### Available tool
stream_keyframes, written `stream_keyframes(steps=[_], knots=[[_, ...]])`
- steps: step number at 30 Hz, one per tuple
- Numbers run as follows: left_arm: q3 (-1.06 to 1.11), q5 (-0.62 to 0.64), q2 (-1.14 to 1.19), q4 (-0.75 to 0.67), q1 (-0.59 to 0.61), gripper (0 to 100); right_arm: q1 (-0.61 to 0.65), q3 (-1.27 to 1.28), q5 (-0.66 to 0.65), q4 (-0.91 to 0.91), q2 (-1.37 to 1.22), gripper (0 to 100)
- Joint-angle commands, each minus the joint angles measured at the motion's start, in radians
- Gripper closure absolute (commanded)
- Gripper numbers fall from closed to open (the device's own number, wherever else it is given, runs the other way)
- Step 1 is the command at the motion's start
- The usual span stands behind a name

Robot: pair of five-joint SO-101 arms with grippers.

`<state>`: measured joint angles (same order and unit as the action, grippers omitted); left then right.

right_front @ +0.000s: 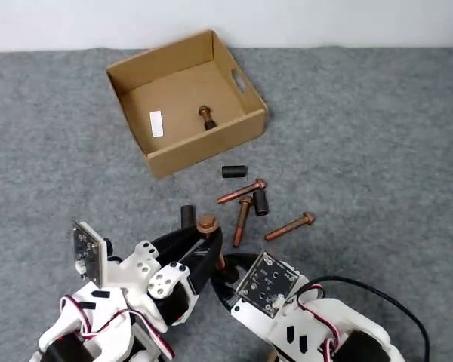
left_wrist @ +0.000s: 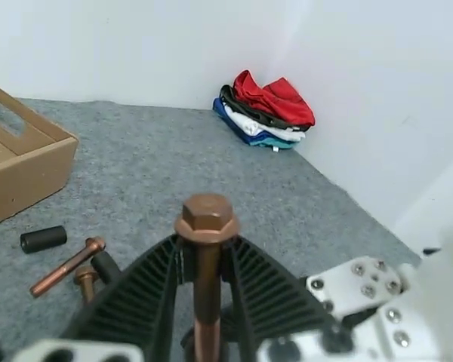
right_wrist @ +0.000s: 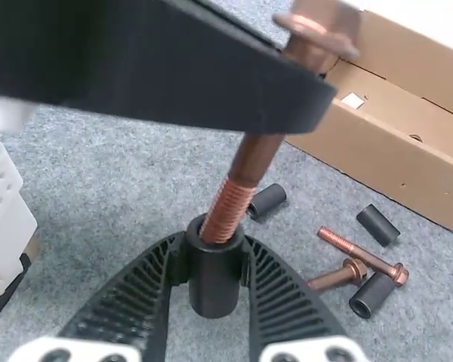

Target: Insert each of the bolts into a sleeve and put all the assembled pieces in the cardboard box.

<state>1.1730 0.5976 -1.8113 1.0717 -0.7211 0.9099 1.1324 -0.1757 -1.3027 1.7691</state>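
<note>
Now our left tool [left_wrist: 206,243] clamps the copper hex bolt [left_wrist: 205,220], tip inside the black tubular sleeve [right_wrist: 214,280] our right tool [right_wrist: 215,250] pinches; next, push deeper.

High camera looks down over table [right_front: 377,136]; wrist cameras close, low, both sharing bolt [left_wrist: 205,219].

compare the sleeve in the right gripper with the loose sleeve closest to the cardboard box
The held sleeve stands upright, clamped in the right gripper; the loose sleeve lies on its side on the grey carpet, touched by nothing. The held sleeve has a bolt entering its top, threaded end first; the loose sleeve has no bolt. Both are short black tubes.
</note>
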Motion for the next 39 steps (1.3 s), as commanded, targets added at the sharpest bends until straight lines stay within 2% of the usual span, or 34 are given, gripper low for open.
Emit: stream_keyframes(steps=[1, 6, 9, 14, 21, 23, 27, 30, 33, 39], knots=[[-0.056, -0.051, -0.002, 0.095, -0.002, 100, 0.012, -0.017, -0.011, 0.025, 0.008, 99.0], [-0.130, -0.107, -0.002, 0.287, -0.002, 100, 0.012, -0.017, -0.011, 0.025, 0.008, 99.0], [-0.120, -0.107, 0.000, 0.339, -0.003, 100, 0.012, -0.017, -0.011, 0.025, 0.008, 99.0], [-0.031, -0.107, 0.000, 0.339, -0.005, 100, 0.012, -0.017, -0.011, 0.076, 0.001, 99.0], [0.024, -0.107, 0.000, 0.311, -0.141, 99, 0.012, -0.017, -0.120, 0.088, 0.001, 99.0], [0.024, -0.109, 0.000, 0.313, -0.147, 96, 0.012, -0.017, -0.121, 0.088, 0.001, 99.0], [0.018, -0.109, 0.002, 0.318, -0.144, 83, 0.010, -0.017, -0.121, 0.087, 0.001, 99.0], [0.007, -0.109, 0.044, 0.319, -0.144, 80, 0.007, -0.017, -0.121, 0.084, 0.004, 99.0], [-0.053, -0.107, 0.144, 0.348, -0.126, 80, 0.005, -0.017, -0.121, 0.081, 0.005, 99.0], [-0.283, -0.109, 0.334, 0.404, 0.015, 77, 0.005, -0.011, -0.121, 0.081, 0.002, 99.0]])
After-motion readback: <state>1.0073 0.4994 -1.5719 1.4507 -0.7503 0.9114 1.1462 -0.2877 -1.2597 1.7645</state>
